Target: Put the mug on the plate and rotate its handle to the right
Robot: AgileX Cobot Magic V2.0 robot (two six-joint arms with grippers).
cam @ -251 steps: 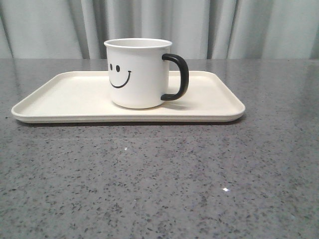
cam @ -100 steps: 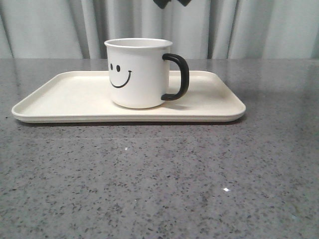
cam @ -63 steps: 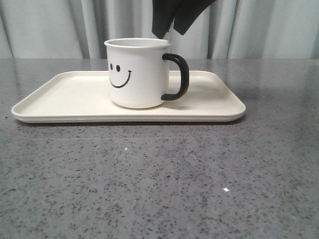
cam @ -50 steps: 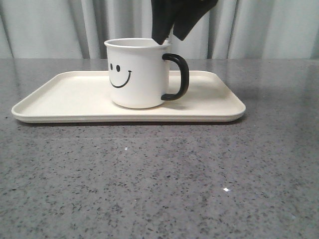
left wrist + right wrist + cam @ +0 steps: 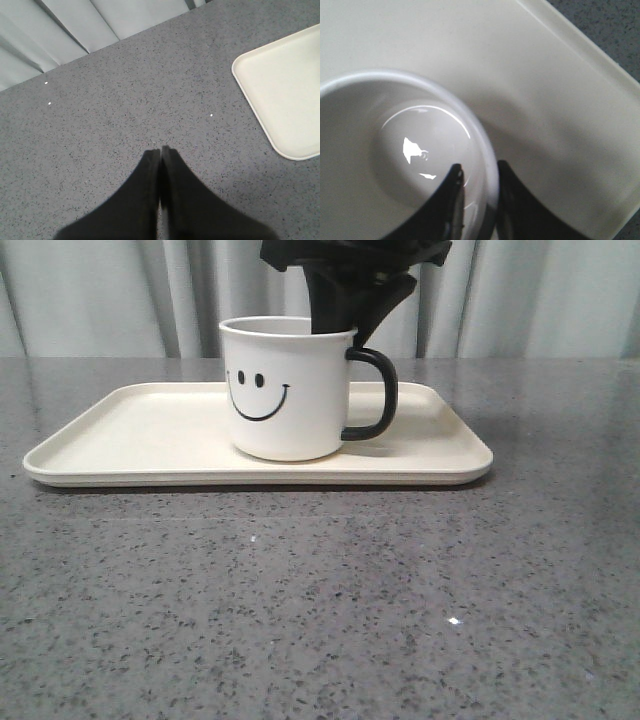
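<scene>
The white mug (image 5: pixel 285 390) with the black smiley face stands upright on the cream plate (image 5: pixel 120 440), a little right of its middle. Its black handle (image 5: pixel 375 395) points right. My right gripper (image 5: pixel 345 330) comes down from above onto the rim just by the handle. In the right wrist view the gripper (image 5: pixel 477 172) straddles the mug's (image 5: pixel 395 150) wall, one finger inside and one outside, shut on it, over the plate (image 5: pixel 545 100). My left gripper (image 5: pixel 160 150) is shut and empty over bare table, left of the plate's corner (image 5: pixel 285 95).
The grey speckled tabletop (image 5: pixel 320 600) runs in front of and around the plate. A pale curtain (image 5: pixel 100 300) hangs behind the table's far edge.
My right gripper has come down from the top of the view onto the mug's rim by the handle. The mug has shifted slightly to the right on the plate.
</scene>
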